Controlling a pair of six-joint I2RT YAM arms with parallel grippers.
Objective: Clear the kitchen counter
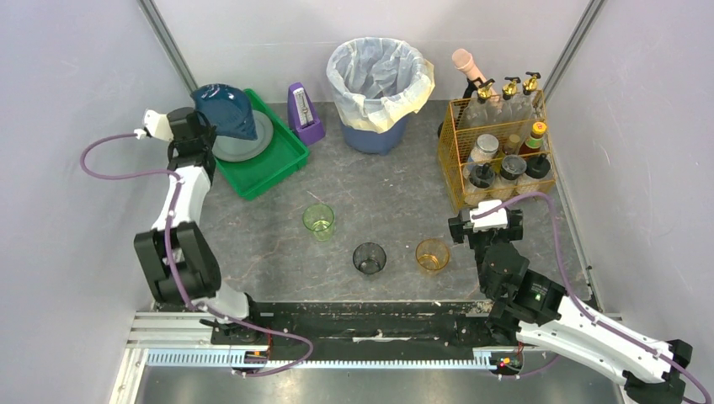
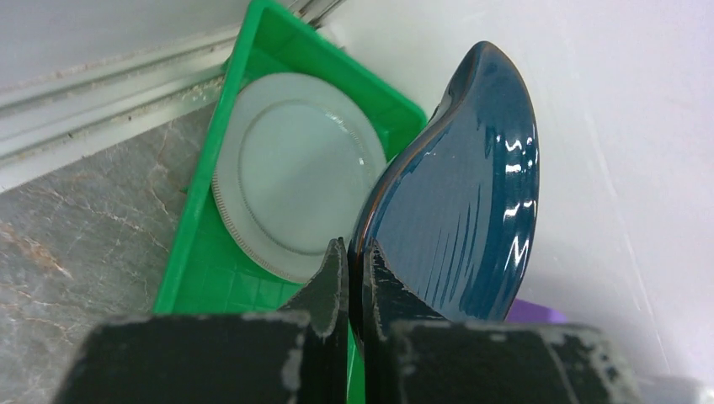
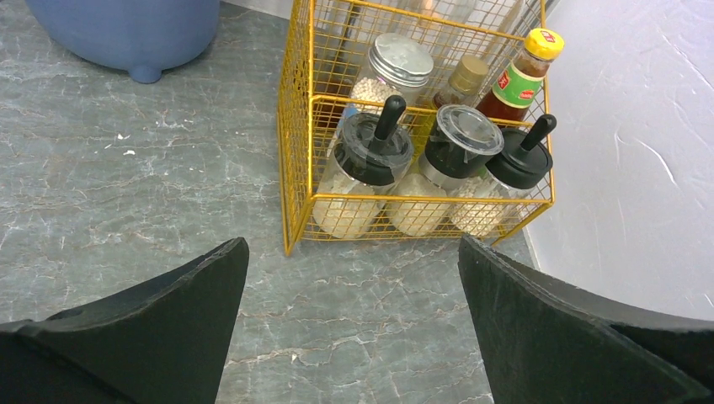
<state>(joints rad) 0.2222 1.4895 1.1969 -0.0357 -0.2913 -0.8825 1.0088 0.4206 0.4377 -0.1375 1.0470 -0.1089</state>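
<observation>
Stowing step: your left gripper (image 2: 354,252) clamps blue bowl (image 2: 459,194) rim over green tray (image 2: 195,202). Next, likely: lower onto grey plate (image 2: 295,168), release. Right gripper (image 3: 352,244) jaws apart.

You have the green plastic tray (image 1: 282,164) far left on the dark-grey marbled stone counter (image 1: 387,202), with the pale round plate (image 1: 248,145) in it. Your left gripper (image 2: 354,252) pinches the dark blue glazed bowl (image 1: 226,109) above the plate. Right of the tray: purple metronome (image 1: 303,114), blue lined bin (image 1: 375,135), yellow wire basket (image 1: 446,160) of jars. Nearer you, left to right: clear green cup (image 1: 319,220), smoky dark cup (image 1: 369,257), amber cup (image 1: 432,254), then your right gripper (image 3: 352,244) before the basket.
</observation>
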